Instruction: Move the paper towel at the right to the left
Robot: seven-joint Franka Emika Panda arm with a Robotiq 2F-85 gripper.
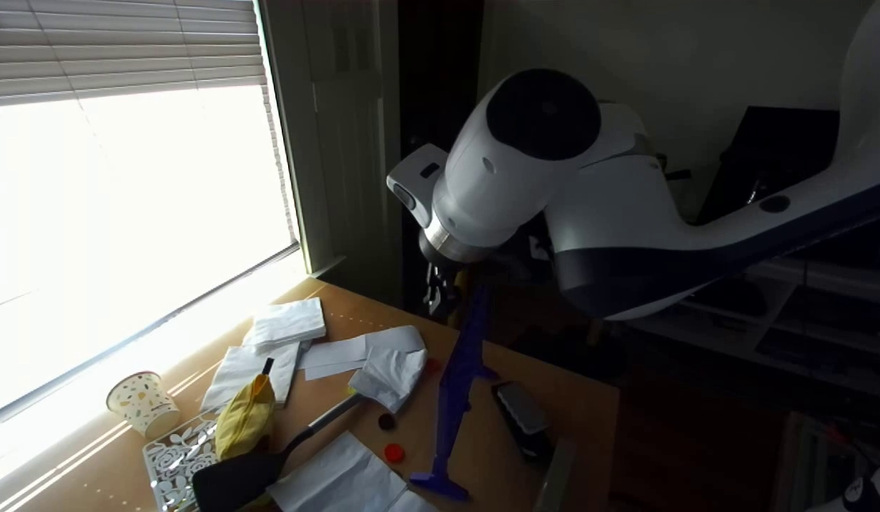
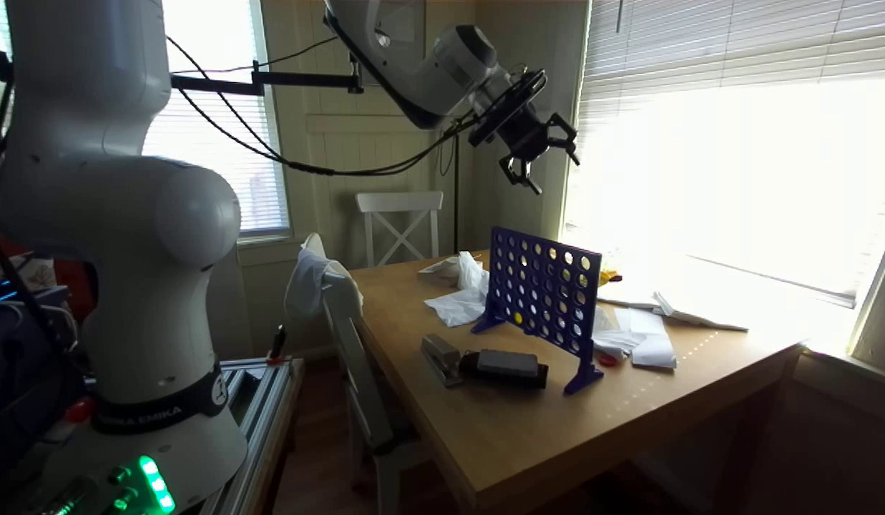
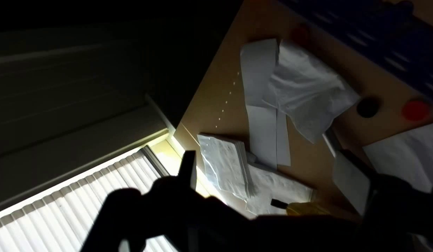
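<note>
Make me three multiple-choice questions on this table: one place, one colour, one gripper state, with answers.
1. What does the crumpled white paper towel partly overlap?
A) patterned paper cup
B) flat white paper strips
C) yellow pouch

2. What colour is the upright, round-holed game rack?
A) purple-blue
B) green
C) white

3. The black two-fingered gripper is:
A) shut and empty
B) shut on the towel
C) open and empty

1 B: it covers their edge in the wrist view.
2 A: both exterior views show it.
3 C: its jaws stand apart, nothing between.
</note>
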